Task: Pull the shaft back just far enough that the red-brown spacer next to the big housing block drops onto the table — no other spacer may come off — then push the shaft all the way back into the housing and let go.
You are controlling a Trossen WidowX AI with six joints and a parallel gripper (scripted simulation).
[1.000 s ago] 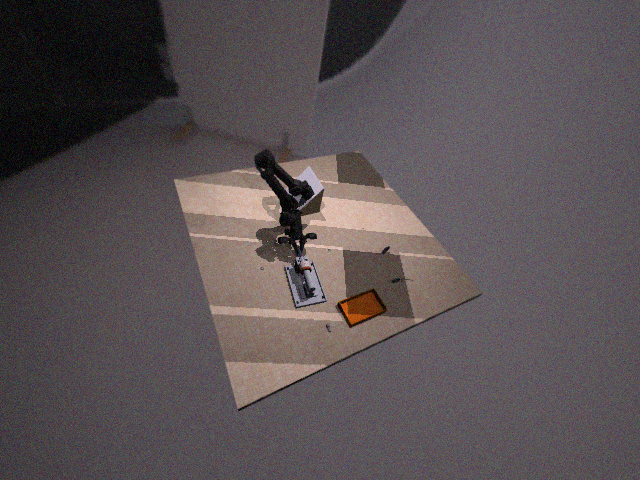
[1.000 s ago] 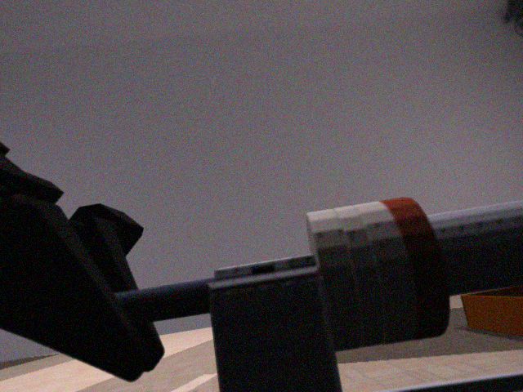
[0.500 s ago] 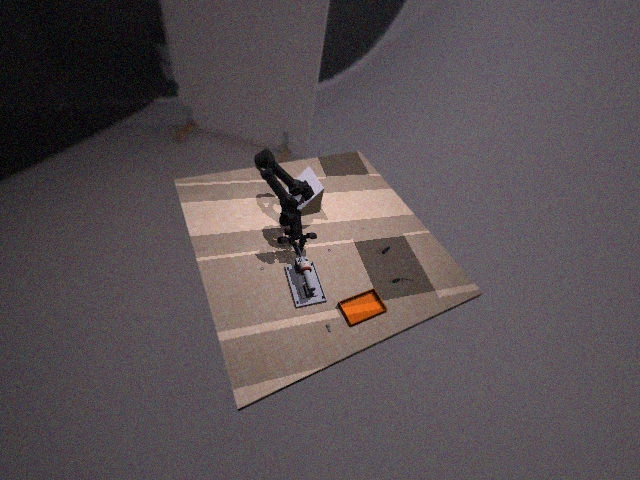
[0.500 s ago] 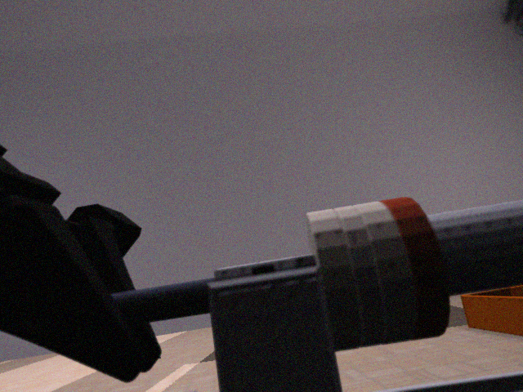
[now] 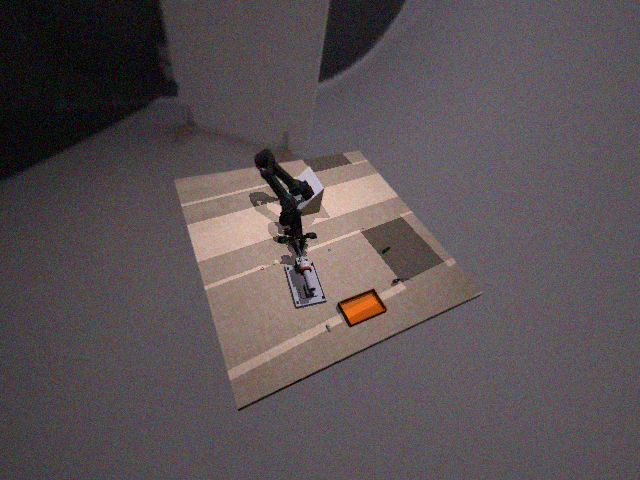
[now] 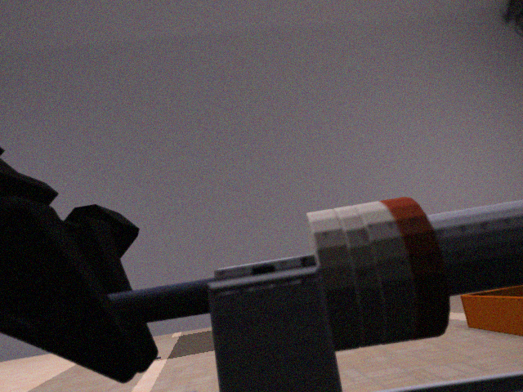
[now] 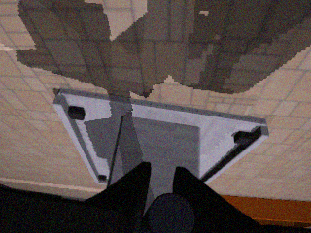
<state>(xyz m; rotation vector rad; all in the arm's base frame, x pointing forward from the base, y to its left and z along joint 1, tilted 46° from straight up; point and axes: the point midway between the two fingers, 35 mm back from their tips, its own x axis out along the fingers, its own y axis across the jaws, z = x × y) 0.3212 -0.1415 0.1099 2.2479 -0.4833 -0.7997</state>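
The red-brown spacer [image 5: 305, 268] [image 6: 416, 248] is on the shaft line, flush against the big blue-grey cylindrical housing [image 5: 309, 281] [image 6: 477, 248]. Pale spacers [image 6: 350, 236] sit packed between it and the dark support block [image 6: 274, 333]. The thin dark blue shaft [image 6: 168, 297] [image 7: 171, 215] sticks out of the block on the arm's side. My gripper [image 5: 299, 253] [image 6: 122, 305] [image 7: 161, 173] is shut on the shaft's free end, a short way from the block. The shaft inside the spacers and housing is hidden.
The fixture stands on a pale base plate [image 5: 290, 281] [image 7: 228, 114]. An orange tray [image 5: 361, 307] [image 6: 493, 312] lies beyond its far end, to the right. A white-topped box [image 5: 313, 206] stands near the arm. Small dark items [image 5: 386, 250] [image 5: 397, 281] lie on the right.
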